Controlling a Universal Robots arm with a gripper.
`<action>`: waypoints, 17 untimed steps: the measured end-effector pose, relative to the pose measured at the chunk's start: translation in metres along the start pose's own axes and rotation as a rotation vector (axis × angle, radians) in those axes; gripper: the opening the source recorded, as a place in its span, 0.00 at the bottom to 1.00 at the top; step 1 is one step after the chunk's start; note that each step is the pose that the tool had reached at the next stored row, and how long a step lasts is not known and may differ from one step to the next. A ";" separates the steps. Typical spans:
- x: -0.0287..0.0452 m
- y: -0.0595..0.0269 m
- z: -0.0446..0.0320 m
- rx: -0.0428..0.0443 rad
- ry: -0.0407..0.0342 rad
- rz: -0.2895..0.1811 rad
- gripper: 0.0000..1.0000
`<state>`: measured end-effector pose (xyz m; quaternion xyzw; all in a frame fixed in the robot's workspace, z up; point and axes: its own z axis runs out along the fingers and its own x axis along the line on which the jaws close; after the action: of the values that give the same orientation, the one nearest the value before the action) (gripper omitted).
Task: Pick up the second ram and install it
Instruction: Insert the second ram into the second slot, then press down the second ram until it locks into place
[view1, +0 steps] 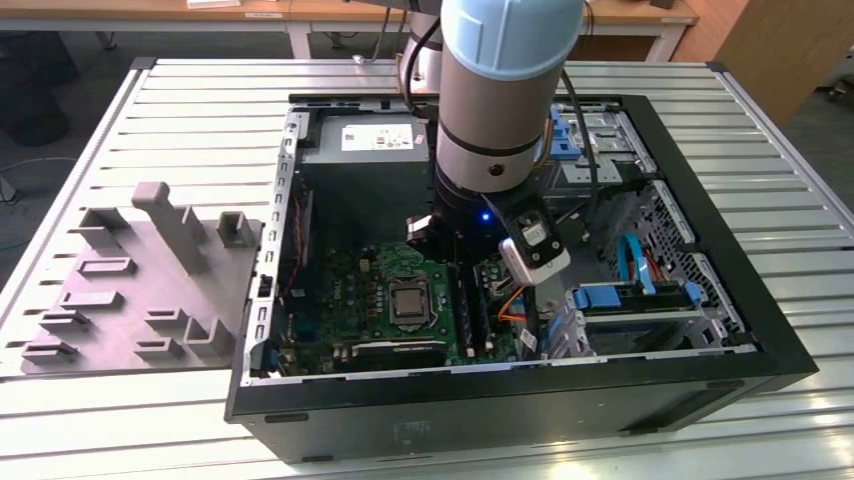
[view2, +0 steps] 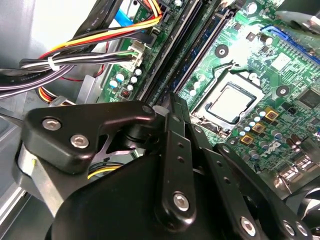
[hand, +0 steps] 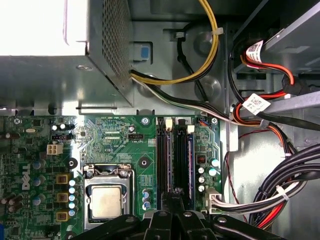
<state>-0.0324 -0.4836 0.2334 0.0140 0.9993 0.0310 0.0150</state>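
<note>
Arm: one arm (view1: 501, 90) reached steeply down from above into the open case (view1: 534, 400), its wrist low over the board (hand: 115, 135).
Gripper: its tip (hand: 174, 196) hung just above the slots (hand: 176, 160), near their end beside the socket (hand: 106, 200); the second wrist view showed its black links meeting at the tip (view2: 170, 100).
Grip: it was nearly closed; I could not tell whether it held anything.
Ram: I could not tell it apart from the long dark slots under the tip.
Writing: two white tags (hand: 257, 104) on the cables and one sticker (view1: 384, 135) on the supply; print left unread.
Count: one case, one socket, one grey fixture (view1: 134, 290) on the table (view1: 747, 120) at the exterior view's left.
</note>
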 end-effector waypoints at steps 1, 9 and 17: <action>0.0000 0.0000 0.0000 0.0000 0.0000 0.000 0.11; 0.0000 -0.0013 -0.0001 0.0000 0.0000 0.000 0.11; 0.0001 0.0015 0.0001 -0.0002 -0.0001 0.000 0.11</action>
<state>-0.0324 -0.4821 0.2334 0.0140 0.9993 0.0311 0.0151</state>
